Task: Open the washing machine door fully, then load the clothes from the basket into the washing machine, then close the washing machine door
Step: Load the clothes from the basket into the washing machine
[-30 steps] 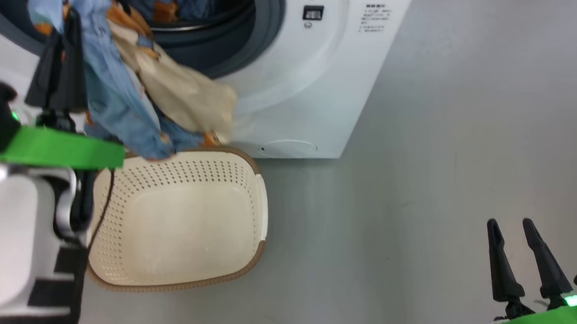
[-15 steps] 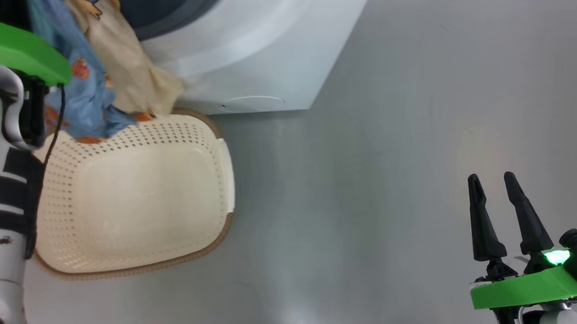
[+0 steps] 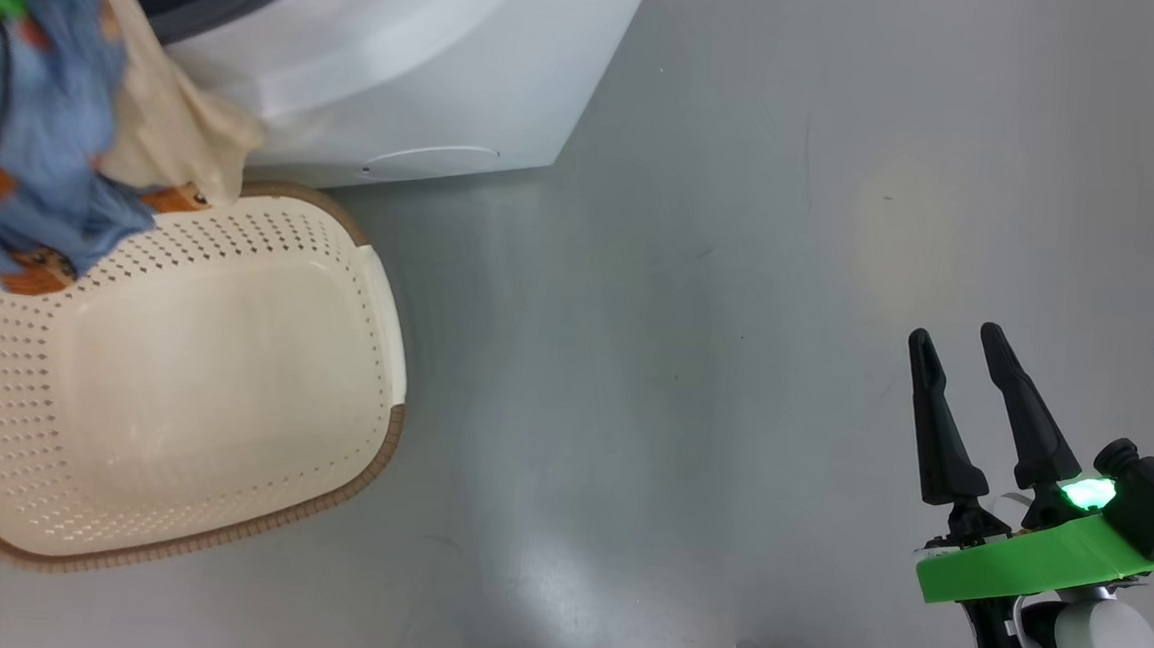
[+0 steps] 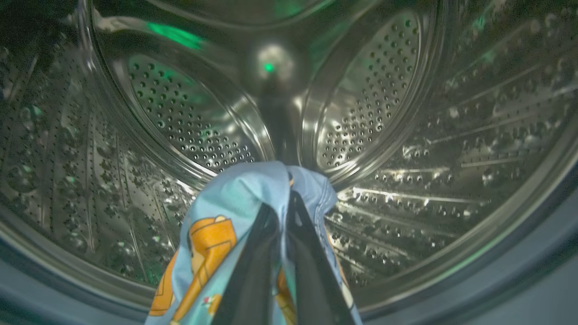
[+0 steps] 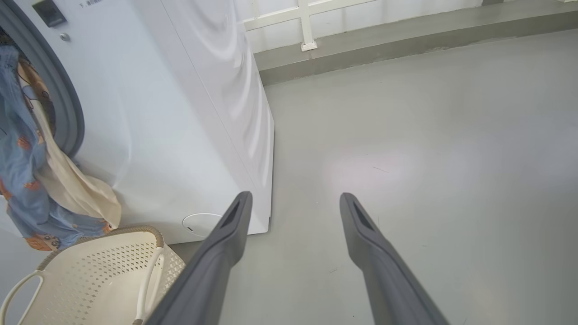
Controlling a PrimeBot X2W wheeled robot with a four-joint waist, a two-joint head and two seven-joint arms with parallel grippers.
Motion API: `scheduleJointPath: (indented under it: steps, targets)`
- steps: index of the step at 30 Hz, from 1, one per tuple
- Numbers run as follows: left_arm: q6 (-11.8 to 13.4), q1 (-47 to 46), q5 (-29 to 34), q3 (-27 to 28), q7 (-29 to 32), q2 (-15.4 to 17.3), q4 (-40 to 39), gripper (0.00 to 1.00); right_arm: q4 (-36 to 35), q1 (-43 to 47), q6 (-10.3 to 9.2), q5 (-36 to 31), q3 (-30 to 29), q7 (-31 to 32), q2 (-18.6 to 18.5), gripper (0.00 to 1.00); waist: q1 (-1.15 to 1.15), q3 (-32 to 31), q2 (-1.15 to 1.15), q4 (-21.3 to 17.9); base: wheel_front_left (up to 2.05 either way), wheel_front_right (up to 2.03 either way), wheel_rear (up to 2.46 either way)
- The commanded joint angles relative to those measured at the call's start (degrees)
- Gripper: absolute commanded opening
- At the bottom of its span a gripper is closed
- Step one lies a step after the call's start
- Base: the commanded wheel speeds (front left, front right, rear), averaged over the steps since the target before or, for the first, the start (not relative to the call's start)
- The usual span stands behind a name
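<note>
Reaching into the washing machine (image 3: 423,54), our left gripper (image 4: 283,205) is pinched tight on the clothes (image 4: 212,239). In the left wrist view its two dark fingers meet, with light-blue cloth printed in orange folded over and around their tips. Ahead of them we look straight into the steel perforated drum (image 4: 384,90). The gripper sits somewhere near its mouth, though this wide, dim view does not let us say how far in.

From the head view, the rest of the bundle hangs out of the opening and down the machine's white front. The blue garments trail lowest, their ends draped over the far left corner of the basket (image 3: 383,302). A cream-beige piece (image 3: 178,129) hangs just beside them, its lower edge close above the basket's brown woven-look rim.

The basket stands on the grey floor (image 3: 740,274) just in front of the machine, its perforated walls and smooth bottom open to us. In the right wrist view the blue-grey gasket (image 5: 67,113) curves around the opening the clothes spill from. The round white cap (image 3: 432,158) sits low on the machine's front, near the basket's far rim.

Our right gripper (image 3: 957,334) hovers over bare floor, well apart from basket and machine. Its fingers are spread wide with nothing between them.
</note>
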Motion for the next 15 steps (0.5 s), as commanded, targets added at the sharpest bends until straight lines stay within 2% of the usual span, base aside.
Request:
scheduleJointPath:
  steps: [1, 6, 10, 15]
  targets:
    - [0.5, -1.8, 0.8, 1.2, -0.3, 2.9, -2.8, 0.0, -1.3, -0.1, 0.09, 0.3, 1.3, -0.7, -0.3, 1.0, 0.0, 0.5, 0.0, -0.4, 0.0, 0.0, 0.0]
    - [1.9, -2.6, 4.3, 4.7, -0.3, 2.7, -13.6, 0.0, -1.4, -0.6, 0.09, 0.4, 1.2, -0.7, -0.1, 1.0, 0.0, 1.3, 0.0, -0.8, 0.0, 0.0, 0.0]
    - [2.2, -1.0, 6.8, 7.3, -0.3, 1.9, -19.1, 0.0, -1.4, -1.1, 0.09, 0.5, 1.4, -0.7, 0.1, 1.0, 0.0, 1.9, 0.0, -1.1, 0.0, 0.0, 0.0]
    - [0.8, 1.2, 7.6, 8.1, -0.3, 0.9, -11.7, 0.0, -1.2, -1.0, 0.09, 0.5, 1.5, -0.7, 0.2, 1.0, 0.0, 1.7, 0.0, -1.0, 0.0, 0.0, 0.0]
